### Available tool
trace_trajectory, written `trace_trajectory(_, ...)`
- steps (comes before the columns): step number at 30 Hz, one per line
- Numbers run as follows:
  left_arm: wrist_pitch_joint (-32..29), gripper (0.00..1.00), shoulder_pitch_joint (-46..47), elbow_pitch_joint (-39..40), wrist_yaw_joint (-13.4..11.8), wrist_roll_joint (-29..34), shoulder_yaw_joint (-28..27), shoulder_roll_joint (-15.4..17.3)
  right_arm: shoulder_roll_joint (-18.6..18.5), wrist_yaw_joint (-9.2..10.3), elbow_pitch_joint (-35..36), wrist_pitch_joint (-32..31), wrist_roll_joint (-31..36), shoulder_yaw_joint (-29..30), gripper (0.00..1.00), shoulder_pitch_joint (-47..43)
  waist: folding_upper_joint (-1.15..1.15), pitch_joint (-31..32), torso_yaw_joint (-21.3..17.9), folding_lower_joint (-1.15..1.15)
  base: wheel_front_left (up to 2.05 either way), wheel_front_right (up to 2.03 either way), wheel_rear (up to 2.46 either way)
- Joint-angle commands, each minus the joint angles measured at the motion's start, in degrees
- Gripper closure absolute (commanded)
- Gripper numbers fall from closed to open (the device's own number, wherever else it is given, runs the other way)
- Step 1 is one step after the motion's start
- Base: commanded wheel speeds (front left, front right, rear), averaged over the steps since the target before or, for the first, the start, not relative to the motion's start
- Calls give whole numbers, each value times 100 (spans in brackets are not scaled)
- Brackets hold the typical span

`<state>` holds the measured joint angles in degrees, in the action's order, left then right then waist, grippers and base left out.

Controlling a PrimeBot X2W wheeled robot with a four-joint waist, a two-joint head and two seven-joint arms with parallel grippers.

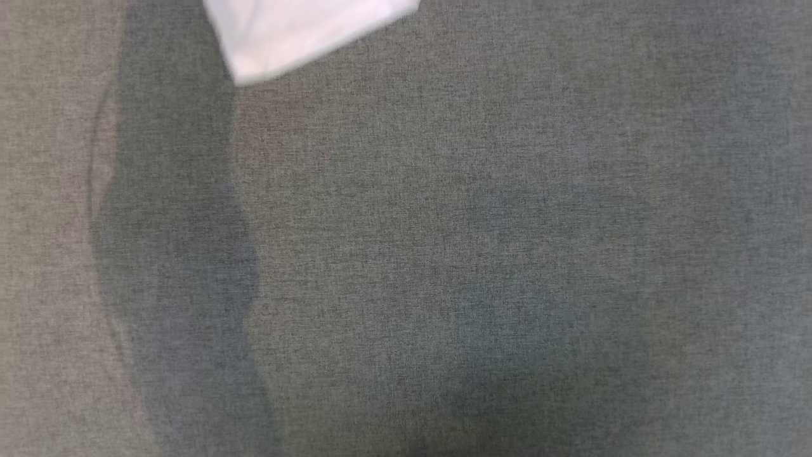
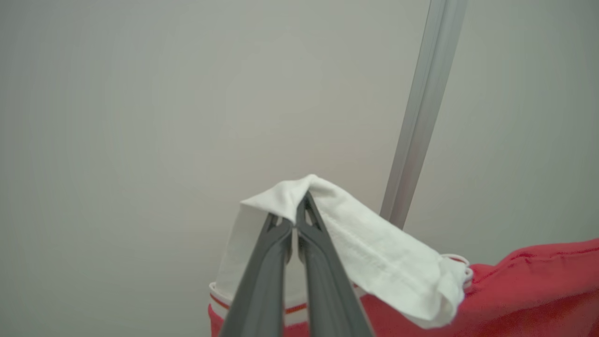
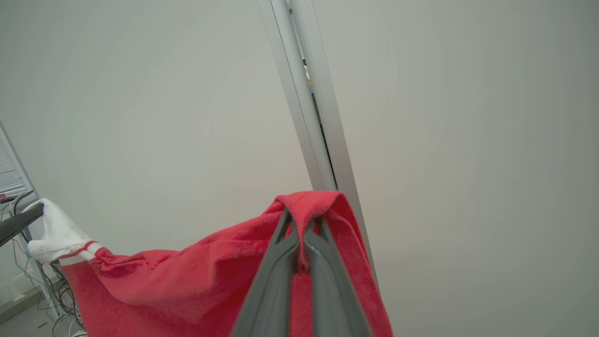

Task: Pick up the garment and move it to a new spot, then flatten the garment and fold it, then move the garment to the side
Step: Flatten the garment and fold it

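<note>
On the garment [image 3: 164, 285], left fingers [image 2: 323, 281] clamp smooth white hem, right fingers [image 3: 276, 281] clamp fuzzy red terry.

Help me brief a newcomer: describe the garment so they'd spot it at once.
Before the pale wall with its grey metal post, the right claw and left claw hold up one cloth: the red towelling garment. Its white end with red stripes sets it apart from the plain grey fabric surface.

the left end effector [image 2: 295, 220] pinches the white edge of the red garment [image 2: 529, 290] before a pale wall [image 2: 164, 117].
</note>
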<state>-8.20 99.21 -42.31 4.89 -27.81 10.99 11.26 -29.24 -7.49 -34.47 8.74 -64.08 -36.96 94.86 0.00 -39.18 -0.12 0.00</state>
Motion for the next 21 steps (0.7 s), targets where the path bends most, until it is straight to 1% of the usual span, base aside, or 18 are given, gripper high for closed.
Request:
trace_trajectory(1, 75, 100, 206, -182, -38, -11, -22, -26, 4, -1, -125, 152, -67, 43, 100, 168, 0, -65, -10, 0, 0, 0, 0)
trace_trajectory(4, 309, 100, 532, -499, -11, -52, -58, -85, 40, -1, -301, 412, -115, 74, 100, 456, 0, -115, 3, 0, 0, 0, 0)
trace_trajectory(6, 424, 100, 612, -707, 43, -105, -44, -193, 85, -1, -356, 456, -169, -52, 100, 457, 0, -120, 22, 0, 0, 0, 0)
trace_trajectory(11, 560, 100, 550, -1170, 173, -154, 115, -212, 14, -1, -451, 500, -348, -434, 100, 228, 0, -52, 45, 0, 0, 0, 0)
trace_trajectory(13, 422, 100, 390, -1372, 218, -162, 256, -218, -8, -1, -452, 448, -437, -638, 100, 43, 0, 55, 62, 0, 0, 0, 0)
trace_trajectory(14, 260, 100, 213, -1547, 246, -171, 419, -161, -61, -1, -427, 402, -543, -876, 100, -210, 0, 224, 78, 0, 0, 0, 0)
trace_trajectory(16, 124, 100, -38, -1609, 258, -269, 571, -149, -109, -1, -386, 408, -676, -1081, 100, -502, 0, 464, 95, 0, 0, 0, 0)
trace_trajectory(18, -40, 100, -387, -1548, 264, -385, 814, -110, -131, -1, -304, 426, -892, -1235, 100, -859, 0, 762, 103, 0, 0, 0, 0)
trace_trajectory(21, -489, 100, -1080, -1372, 254, -679, 1253, 100, -163, -1, -171, 309, -1186, -1525, 100, -1466, 0, 1277, 69, 0, 0, 0, 0)
